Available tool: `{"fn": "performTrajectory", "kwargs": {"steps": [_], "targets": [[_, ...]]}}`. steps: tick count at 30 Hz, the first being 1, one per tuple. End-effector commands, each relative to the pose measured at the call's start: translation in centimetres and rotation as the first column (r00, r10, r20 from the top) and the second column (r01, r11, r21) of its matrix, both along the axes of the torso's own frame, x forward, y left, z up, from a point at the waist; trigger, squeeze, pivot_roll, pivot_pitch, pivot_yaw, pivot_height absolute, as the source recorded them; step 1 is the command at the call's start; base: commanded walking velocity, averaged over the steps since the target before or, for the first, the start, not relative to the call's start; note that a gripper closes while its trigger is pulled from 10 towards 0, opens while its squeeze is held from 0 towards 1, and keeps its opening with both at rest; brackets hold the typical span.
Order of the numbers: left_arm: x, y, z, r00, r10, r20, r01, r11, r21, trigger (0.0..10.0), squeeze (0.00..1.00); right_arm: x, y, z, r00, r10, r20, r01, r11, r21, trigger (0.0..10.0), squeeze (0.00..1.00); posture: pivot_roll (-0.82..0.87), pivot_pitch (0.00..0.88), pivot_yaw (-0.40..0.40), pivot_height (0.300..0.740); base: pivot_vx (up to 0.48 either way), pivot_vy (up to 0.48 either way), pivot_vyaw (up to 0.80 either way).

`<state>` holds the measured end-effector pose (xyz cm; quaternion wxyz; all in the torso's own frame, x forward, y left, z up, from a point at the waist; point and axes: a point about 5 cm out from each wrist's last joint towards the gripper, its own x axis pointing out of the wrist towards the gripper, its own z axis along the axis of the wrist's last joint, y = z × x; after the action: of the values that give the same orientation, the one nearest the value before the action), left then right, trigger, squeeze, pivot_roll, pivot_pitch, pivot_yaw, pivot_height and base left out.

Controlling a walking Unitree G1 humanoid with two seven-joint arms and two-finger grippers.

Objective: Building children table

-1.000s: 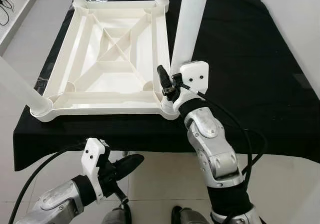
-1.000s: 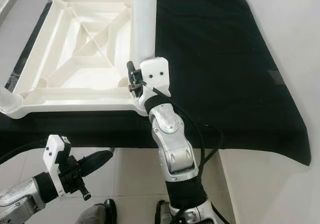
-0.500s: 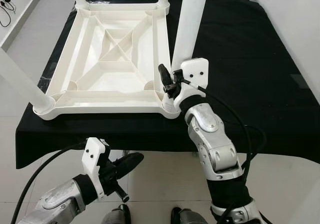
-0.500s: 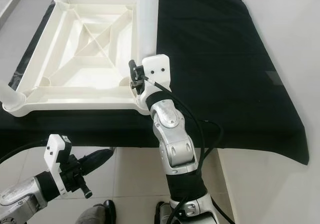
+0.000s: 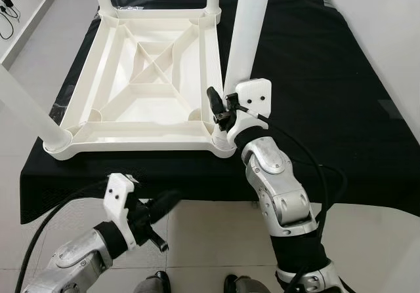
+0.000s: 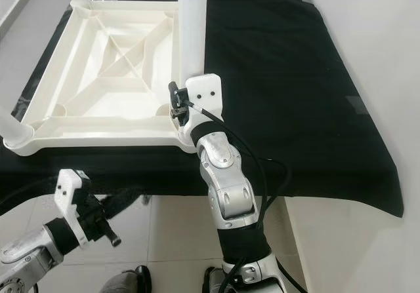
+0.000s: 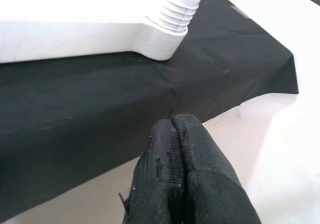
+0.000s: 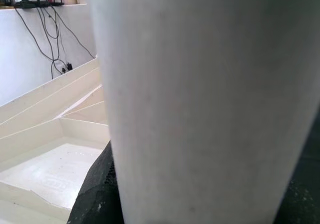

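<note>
step: seating last leg | right hand [image 5: 220, 109] clenched on white leg [image 5: 248, 31] at upturned tabletop's [image 5: 151, 77] near-right corner, on black-draped table [image 5: 315, 70] | left hand [image 7: 175, 149] pressed closed, empty — below edge | tip: hold leg plumb, twist home

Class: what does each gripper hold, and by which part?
The right gripper clasps the white table leg near its base. The left gripper holds nothing, fingers shut.

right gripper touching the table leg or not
Touching: in the right wrist view the white table leg sits pressed against the black finger of the right gripper.
</note>
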<state>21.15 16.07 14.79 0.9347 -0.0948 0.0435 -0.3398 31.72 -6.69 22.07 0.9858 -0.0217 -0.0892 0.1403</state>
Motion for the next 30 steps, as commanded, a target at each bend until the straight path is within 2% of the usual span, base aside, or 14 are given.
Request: {"fn": "performTrajectory", "kwargs": {"steps": [1, 5, 6, 8, 9, 11, 14, 16, 18, 19, 21, 23, 29, 30], "targets": [[1.4, 3.0, 0.7, 0.987, 0.152, 0.055, -0.154, 0.987, 0.043, 10.0, 0.00, -0.1, -0.3, -5.7, 0.968, -0.019, -0.249, 0.002, 0.998, -0.065, 10.0, 0.00, 0.04, 0.228, -0.027, 0.740, 0.000, 0.000, 0.00], [2.4, 3.8, 1.8, 0.983, 0.152, 0.103, -0.159, 0.985, 0.064, 10.0, 0.00, -0.1, -0.1, -5.7, 0.969, -0.012, -0.249, -0.005, 0.998, -0.066, 10.0, 0.00, 0.04, 0.223, -0.024, 0.740, 0.000, 0.000, 0.00], [3.2, 4.2, 3.2, 0.978, 0.150, 0.144, -0.158, 0.987, 0.043, 10.0, 0.49, 0.0, 0.0, -5.7, 0.969, -0.007, -0.248, -0.010, 0.998, -0.067, 10.0, 0.00, 0.05, 0.215, -0.023, 0.740, 0.000, 0.000, 0.00], [3.8, 4.4, 4.2, 0.974, 0.148, 0.173, -0.155, 0.988, 0.027, 10.0, 0.49, 0.0, 0.1, -5.7, 0.969, -0.004, -0.247, -0.014, 0.998, -0.068, 10.0, 0.00, 0.05, 0.214, -0.023, 0.740, 0.000, 0.000, 0.00], [4.5, 4.4, 5.9, 0.968, 0.115, 0.221, -0.119, 0.993, 0.003, 10.0, 1.00, 0.0, 0.2, -5.7, 0.969, 0.001, -0.245, -0.019, 0.997, -0.070, 10.0, 0.00, 0.05, 0.211, -0.023, 0.740, 0.000, 0.000, 0.00], [5.1, 4.2, 7.5, 0.961, 0.076, 0.265, -0.074, 0.997, -0.016, 10.0, 1.00, 0.0, 0.3, -5.6, 0.970, 0.005, -0.243, -0.023, 0.997, -0.071, 10.0, 0.00, 0.05, 0.210, -0.023, 0.740, 0.000, 0.000, 0.00], [6.2, 2.6, 10.4, 0.939, -0.062, 0.338, 0.078, 0.996, -0.035, 10.0, 1.00, 0.1, 0.7, -5.5, 0.971, 0.017, -0.237, -0.035, 0.997, -0.071, 10.0, 0.00, 0.05, 0.202, -0.020, 0.740, 0.000, 0.000, 0.00], [6.9, 1.2, 12.4, 0.909, -0.171, 0.381, 0.197, 0.980, -0.030, 10.0, 1.00, 0.1, 1.0, -5.5, 0.972, 0.026, -0.234, -0.043, 0.997, -0.069, 10.0, 0.00, 0.05, 0.197, -0.015, 0.740, 0.000, 0.000, 0.00], [7.2, 0.8, 12.8, 0.900, -0.199, 0.388, 0.226, 0.974, -0.025, 10.0, 1.00, 0.1, 1.1, -5.5, 0.972, 0.028, -0.234, -0.045, 0.997, -0.069, 10.0, 0.00, 0.05, 0.197, -0.015, 0.740, 0.000, 0.000, 0.00], [8.3, -0.7, 14.4, 0.865, -0.298, 0.405, 0.329, 0.944, -0.008, 10.0, 1.00, 0.0, 1.3, -5.4, 0.972, 0.035, -0.232, -0.052, 0.997, -0.066, 10.0, 0.00, 0.05, 0.194, -0.009, 0.740, 0.000, 0.000, 0.00], [8.5, -1.1, 14.8, 0.855, -0.320, 0.407, 0.352, 0.936, -0.004, 10.0, 1.00, 0.0, 1.4, -5.4, 0.972, 0.037, -0.231, -0.053, 0.996, -0.065, 10.0, 0.00, 0.05, 0.194, -0.009, 0.740, 0.000, 0.000, 0.00], [9.4, -2.5, 16.0, 0.816, -0.416, 0.402, 0.438, 0.898, 0.039, 10.0, 1.00, 0.0, 1.6, -5.5, 0.972, 0.039, -0.232, -0.055, 0.996, -0.065, 10.0, 0.00, 0.05, 0.191, -0.004, 0.740, 0.000, 0.000, 0.00], [10.2, -2.9, 16.8, 0.805, -0.445, 0.393, 0.467, 0.883, 0.045, 10.0, 1.00, 0.0, 1.7, -5.6, 0.972, 0.041, -0.231, -0.057, 0.996, -0.064, 10.0, 0.00, 0.05, 0.190, -0.001, 0.740, 0.000, 0.000, 0.00], [11.0, -3.6, 17.8, 0.783, -0.483, 0.391, 0.505, 0.861, 0.052, 10.0, 1.00, 0.0, 1.8, -5.5, 0.972, 0.044, -0.229, -0.060, 0.996, -0.062, 10.0, 0.00, 0.05, 0.189, 0.005, 0.740, 0.000, 0.000, 0.00]]}}
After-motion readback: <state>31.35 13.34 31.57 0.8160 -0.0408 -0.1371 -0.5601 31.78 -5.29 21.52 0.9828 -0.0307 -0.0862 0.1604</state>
